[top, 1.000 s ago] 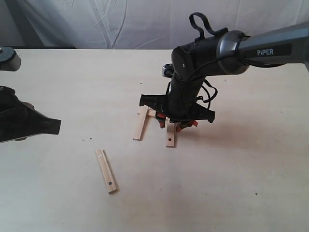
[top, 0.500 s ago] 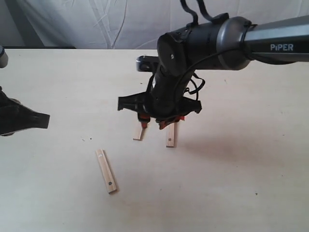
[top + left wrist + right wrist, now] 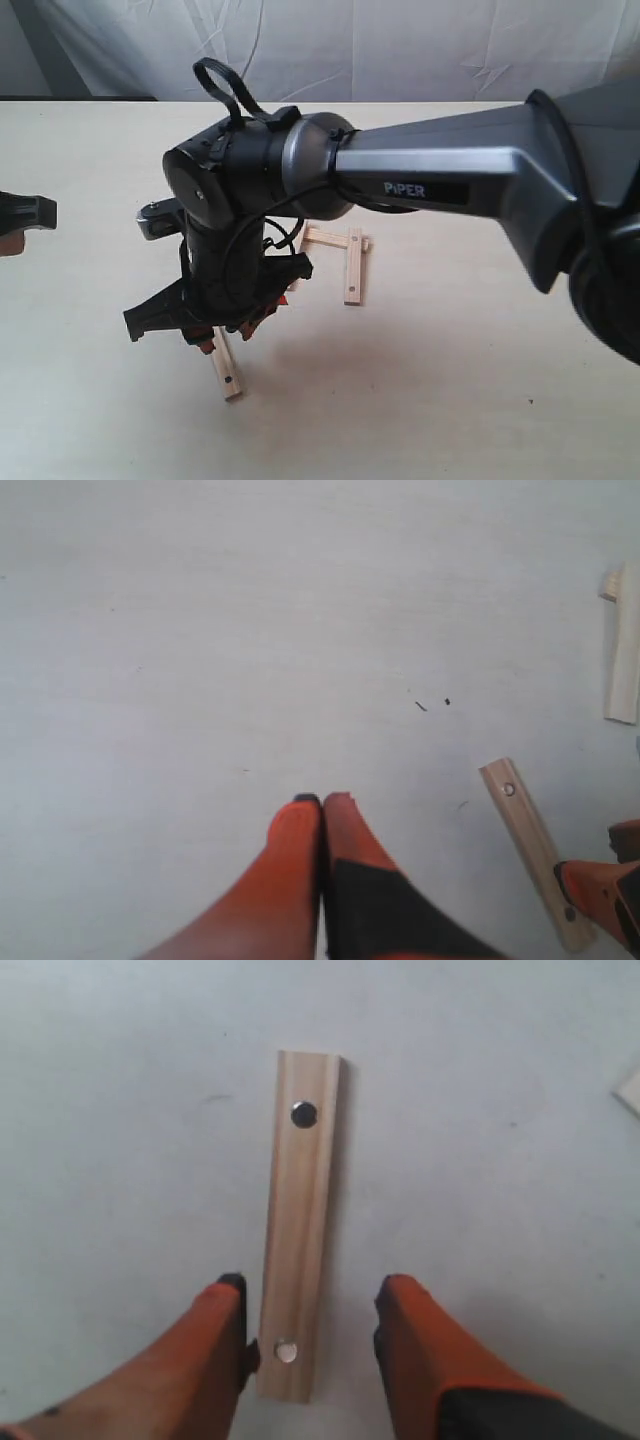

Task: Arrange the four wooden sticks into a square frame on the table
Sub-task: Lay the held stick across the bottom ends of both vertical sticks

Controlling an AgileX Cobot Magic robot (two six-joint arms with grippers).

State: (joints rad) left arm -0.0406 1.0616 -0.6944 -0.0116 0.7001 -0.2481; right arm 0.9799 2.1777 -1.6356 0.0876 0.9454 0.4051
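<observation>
Fourth stick (image 3: 228, 372): lay flat on the table (image 3: 450, 380), well apart from the partial frame (image 3: 353, 265), off its left-arm side and nearer the camera. Carried a hole near each end, per the right wrist view (image 3: 300, 1230).
Right gripper (image 3: 315, 1290): hung right over that stick, also on the frame's left-arm side.
Fingers (image 3: 225, 1340): stood spread wider than the stick's width, gripped nothing.
Long axis: pointed straight ahead through the gap, square to the closing direction. Looked well aligned for a pinch across the width.
Overlap: caught only the near end between the tips, left the far end out beyond them.
Centering: sat off to one side of the gap, just beside one finger, clear of the other. Could not tell whether touching.
Left gripper (image 3: 322, 800): pressed tip to tip on nothing, over bare table, with the same stick (image 3: 535, 850) off to one side.
Nearer arm: right, clearly.
Next move, as judged: needed a small sideways trim, then down and close. Otherwise risked nudging the stick with the nearer finger.
</observation>
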